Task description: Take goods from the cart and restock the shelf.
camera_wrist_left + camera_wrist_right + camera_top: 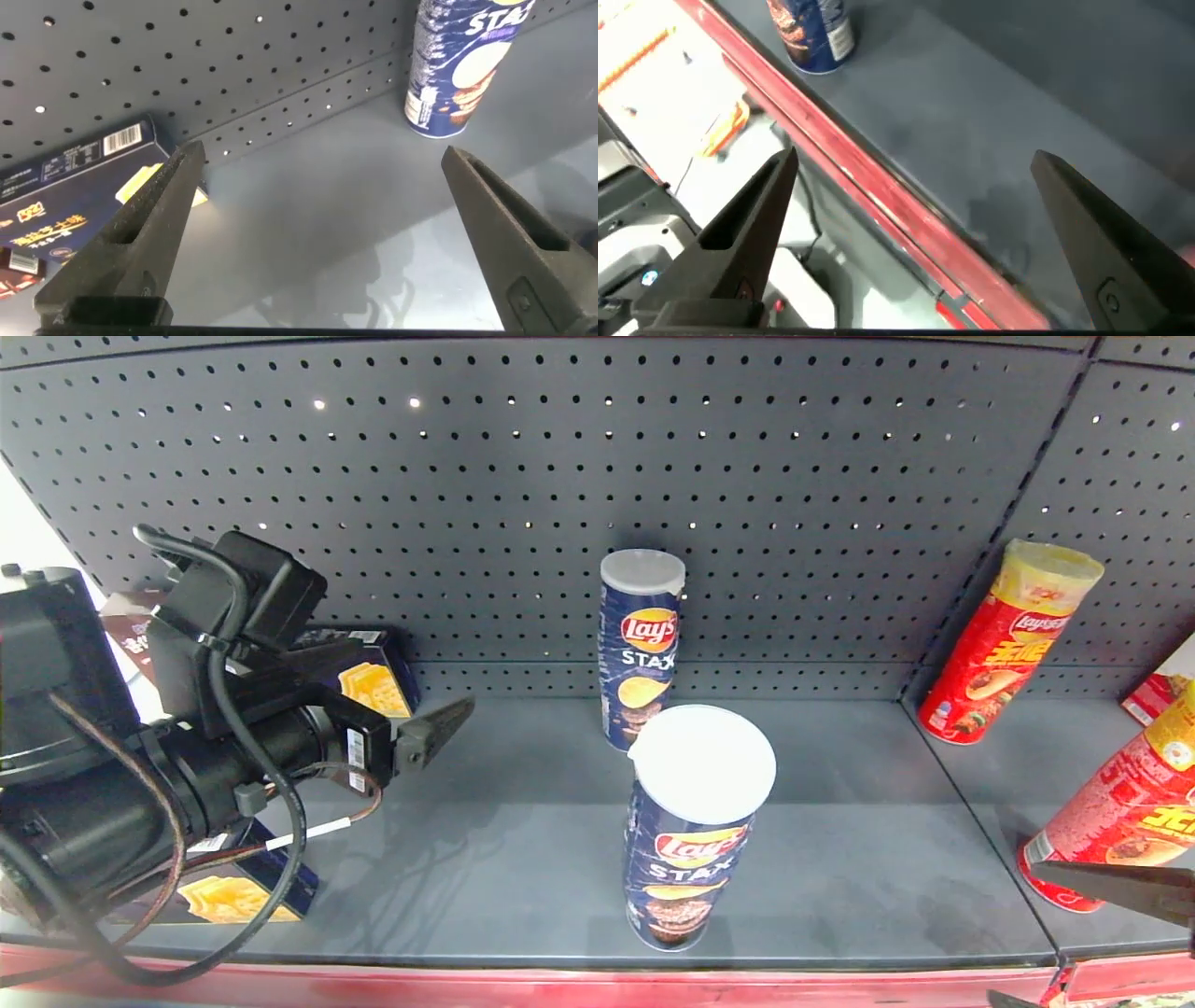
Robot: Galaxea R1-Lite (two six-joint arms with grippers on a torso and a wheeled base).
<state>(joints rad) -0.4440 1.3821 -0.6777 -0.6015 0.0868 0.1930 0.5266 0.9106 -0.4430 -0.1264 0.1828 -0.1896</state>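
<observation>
**Front blue can (695, 831) and rear blue can (639, 649) upright on shelf (840, 859); left gripper (322, 154) and right gripper (915, 161) both empty**

We see the front blue can standing near the shelf's red front edge (560, 985), with its white lid on. The rear blue can stands right behind it, close to the pegboard back (560, 476). In the head view the front lid overlaps the rear can's base, so we can't tell whether they touch.

The left gripper hovers over bare shelf to the left of the cans. Its fingers are wide apart with nothing between them, and it points toward the pegboard. The can beyond it is probably the rear one.

The right gripper hangs over the red front edge to the right of the cans, fingers spread and holding nothing.

At the left, a rear cracker box (373, 672) sits by the pegboard. A front cracker box (233, 896) lies near the edge, partly behind the left arm.

In the next bay to the right, a rear red can (1013, 644) stands near the pegboard. A front red can (1120, 821) stands nearer the front.
</observation>
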